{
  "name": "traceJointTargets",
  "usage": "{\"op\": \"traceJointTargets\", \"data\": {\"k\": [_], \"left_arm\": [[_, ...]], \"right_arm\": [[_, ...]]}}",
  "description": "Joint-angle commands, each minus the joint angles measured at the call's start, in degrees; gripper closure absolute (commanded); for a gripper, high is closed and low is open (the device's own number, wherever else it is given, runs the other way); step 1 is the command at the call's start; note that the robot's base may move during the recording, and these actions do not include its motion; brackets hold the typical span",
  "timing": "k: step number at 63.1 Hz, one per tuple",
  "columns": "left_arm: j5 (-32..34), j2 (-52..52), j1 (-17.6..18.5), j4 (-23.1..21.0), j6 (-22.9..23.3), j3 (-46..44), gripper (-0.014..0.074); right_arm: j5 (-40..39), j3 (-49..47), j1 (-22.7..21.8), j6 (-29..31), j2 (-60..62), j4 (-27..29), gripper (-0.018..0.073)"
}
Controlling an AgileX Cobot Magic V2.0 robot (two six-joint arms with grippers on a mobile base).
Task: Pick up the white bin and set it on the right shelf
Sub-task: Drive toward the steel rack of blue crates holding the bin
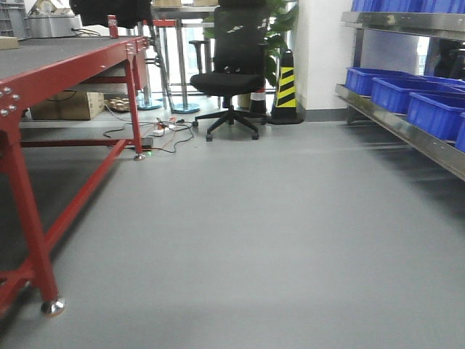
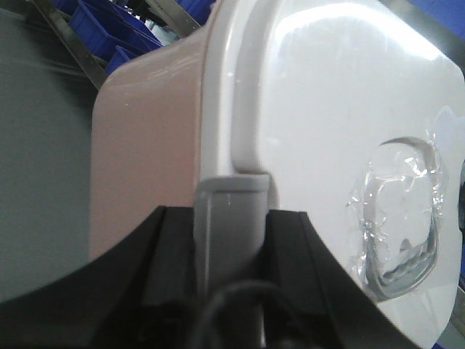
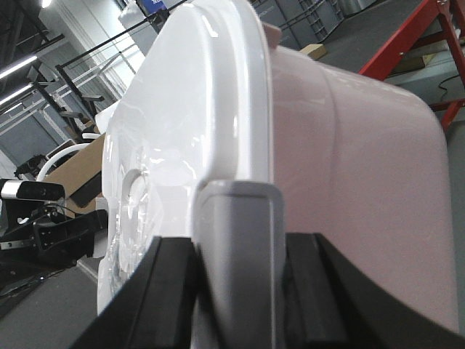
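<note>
Hold white bin [image 2: 312, 94] level, left fingers [image 2: 167, 254] and right fingers [image 3: 167, 291] clamped on its end clasps, square to right shelf [image 1: 407, 133].

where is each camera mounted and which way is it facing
Exterior front: low on the base, facing across the floor to a chair, red table left, right shelf with blue crates; no robot parts.
Left wrist: behind the left hand, clamped on the white bin at its grey clasp.
Right wrist: behind the right hand, clamped on the bin's other clasp.
Shared: both wrist views show the bin; front and left wrist show the crates.
</note>
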State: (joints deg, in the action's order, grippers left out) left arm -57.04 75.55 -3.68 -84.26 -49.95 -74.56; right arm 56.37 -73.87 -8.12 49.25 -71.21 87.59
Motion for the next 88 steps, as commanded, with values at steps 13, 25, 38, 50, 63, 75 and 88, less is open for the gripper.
{"op": "traceJointTargets", "data": {"k": [13,25,38,50,63,75,88], "left_arm": [[-17.6,-2.24,3.68,-4.37,-2.72,-1.98,0.0722],[-17.5,-2.24,3.67,-4.37,-2.72,-1.98,0.0722],[-17.5,-2.24,3.67,-4.37,-2.72,-1.98,0.0722],[-17.5,-2.24,3.67,-4.37,-2.72,-1.98,0.0722],[-17.5,-2.24,3.67,-4.46,-2.72,-1.98,0.0722],[-17.5,-2.24,3.67,-4.46,-2.72,-1.98,0.0722],[-17.5,-2.24,3.67,-4.46,-2.72,-1.98,0.0722]], "right_arm": [[16.27,-2.4,2.49,0.58,2.24,7.29,0.0427],[16.27,-2.4,2.49,0.58,2.24,7.29,0.0427],[16.27,-2.4,2.49,0.58,2.24,7.29,0.0427],[16.27,-2.4,2.49,0.58,2.24,7.29,0.0427],[16.27,-2.4,2.49,0.58,2.24,7.29,0.0427],[16.38,-2.4,2.49,0.58,2.24,7.29,0.0427],[16.34,-2.4,2.49,0.58,2.24,7.29,0.0427]]}}
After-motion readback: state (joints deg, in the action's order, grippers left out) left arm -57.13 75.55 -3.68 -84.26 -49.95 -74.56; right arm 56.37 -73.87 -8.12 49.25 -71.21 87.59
